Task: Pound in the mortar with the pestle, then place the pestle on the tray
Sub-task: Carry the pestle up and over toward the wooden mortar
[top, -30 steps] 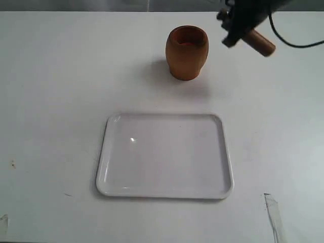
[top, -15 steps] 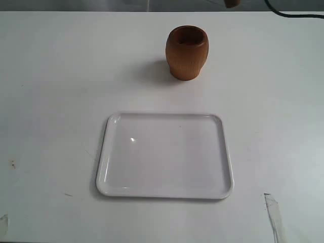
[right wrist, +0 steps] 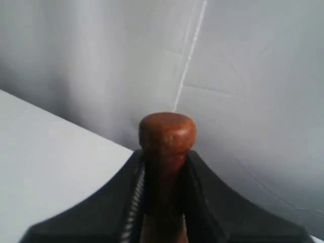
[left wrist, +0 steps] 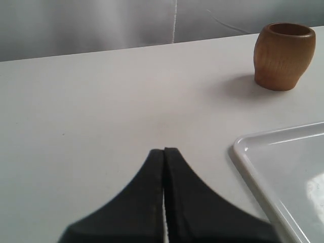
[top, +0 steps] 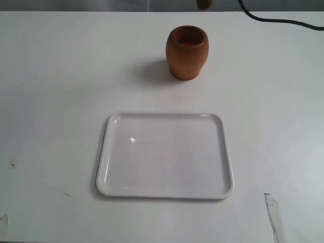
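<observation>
The light-brown mortar stands upright at the back of the white table, its reddish inside showing; it also appears in the left wrist view as the mortar. The white tray lies nearer, with nothing on it, and one corner of the tray shows beside my left gripper, which is shut on nothing above the table. My right gripper is shut on the dark reddish pestle, knob end pointing out past the fingertips. In the exterior view only a tip of the pestle shows at the top edge, above the mortar.
A black cable trails across the table's far right. A strip of clear tape lies at the front right, and small marks sit near the front left. A grey curtain hangs behind the table's far edge.
My right gripper has lifted the pestle from beside the mortar up out of the exterior view and shifted it left. Only the pestle's tip still shows. Mortar and tray have not moved.
</observation>
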You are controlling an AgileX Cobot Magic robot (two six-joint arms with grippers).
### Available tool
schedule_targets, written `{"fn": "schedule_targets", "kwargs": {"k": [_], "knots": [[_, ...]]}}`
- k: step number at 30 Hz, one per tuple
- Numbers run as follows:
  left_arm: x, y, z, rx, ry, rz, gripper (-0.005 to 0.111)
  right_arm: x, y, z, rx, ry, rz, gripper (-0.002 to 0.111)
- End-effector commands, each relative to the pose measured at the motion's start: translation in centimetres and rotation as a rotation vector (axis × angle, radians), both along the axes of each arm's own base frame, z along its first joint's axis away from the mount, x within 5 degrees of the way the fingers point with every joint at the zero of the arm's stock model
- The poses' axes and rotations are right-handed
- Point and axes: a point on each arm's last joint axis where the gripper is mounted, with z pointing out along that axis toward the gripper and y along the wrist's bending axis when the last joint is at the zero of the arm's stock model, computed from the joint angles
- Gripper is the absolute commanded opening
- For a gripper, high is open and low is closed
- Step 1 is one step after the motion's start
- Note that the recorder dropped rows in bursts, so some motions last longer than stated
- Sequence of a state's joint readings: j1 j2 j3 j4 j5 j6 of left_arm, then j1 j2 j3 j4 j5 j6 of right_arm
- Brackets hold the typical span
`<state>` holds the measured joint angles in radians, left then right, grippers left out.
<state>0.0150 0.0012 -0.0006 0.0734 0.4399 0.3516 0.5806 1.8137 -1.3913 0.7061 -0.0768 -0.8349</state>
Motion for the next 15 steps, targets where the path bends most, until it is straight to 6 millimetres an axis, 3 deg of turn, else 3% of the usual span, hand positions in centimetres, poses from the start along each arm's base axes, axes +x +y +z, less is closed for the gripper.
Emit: {"fn": "schedule_targets", "kwargs": {"k": [1, 10, 15], "knots": [[0.0, -0.1, 0.0, -0.015, -0.004, -0.006, 0.000, -2.1, 1.2, 1.0, 0.000, 0.063, 0.107, 0.000], [0.0, -0.1, 0.0, -0.015, -0.004, -0.006, 0.000, -7.0, 5.1, 2.1, 0.077, 0.201, 0.304, 0.000], [0.0, -0.1, 0.0, -0.015, -0.004, -0.006, 0.000, -7.8, 5.4, 2.0, -0.097, 0.118, 0.416, 0.000]]}}
